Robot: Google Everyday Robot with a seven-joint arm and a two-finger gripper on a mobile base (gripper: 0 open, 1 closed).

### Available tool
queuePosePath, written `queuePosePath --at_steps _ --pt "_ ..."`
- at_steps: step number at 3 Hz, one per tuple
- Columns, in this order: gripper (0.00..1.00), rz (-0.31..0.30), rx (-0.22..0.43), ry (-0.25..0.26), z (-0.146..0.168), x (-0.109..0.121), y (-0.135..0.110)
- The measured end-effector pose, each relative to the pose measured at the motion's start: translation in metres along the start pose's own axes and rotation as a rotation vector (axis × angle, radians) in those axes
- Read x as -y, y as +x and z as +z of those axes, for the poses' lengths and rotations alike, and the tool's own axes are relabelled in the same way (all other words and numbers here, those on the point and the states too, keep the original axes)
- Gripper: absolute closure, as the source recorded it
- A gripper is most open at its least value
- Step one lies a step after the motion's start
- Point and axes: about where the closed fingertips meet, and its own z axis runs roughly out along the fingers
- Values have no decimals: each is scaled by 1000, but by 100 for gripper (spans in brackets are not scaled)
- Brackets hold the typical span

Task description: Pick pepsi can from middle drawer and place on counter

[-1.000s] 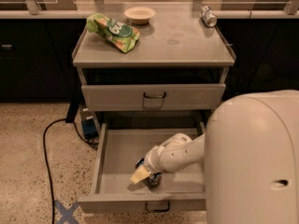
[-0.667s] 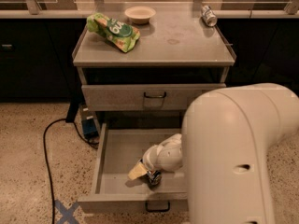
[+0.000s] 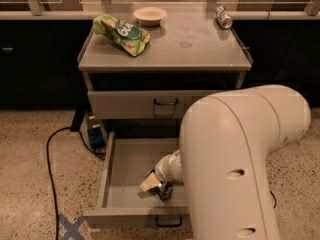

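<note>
Arm point(image 3: 235, 164) nearer camera — tool point(image 3: 159, 185) in middle drawer point(image 3: 125, 164)

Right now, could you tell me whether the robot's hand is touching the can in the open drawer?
Cannot tell. The camera view shows the hand down in the drawer right at the can, but they overlap there.

The hand point(image 3: 156, 185) sits in the middle drawer point(image 3: 125, 169), the pepsi can point(image 3: 165, 191) just beside it on the right. Behind and above the hand stands the counter point(image 3: 200, 49), bearing a bag point(image 3: 121, 33) left, a bowl point(image 3: 150, 15) straight behind, another can point(image 3: 223, 17) right
</note>
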Motion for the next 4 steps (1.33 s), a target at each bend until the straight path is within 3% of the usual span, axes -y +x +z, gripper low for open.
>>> queuePosePath --at_steps 2,4 --pt "0 23 -94 28 8 15 39" --pt "0 4 -154 -12 14 -8 65"
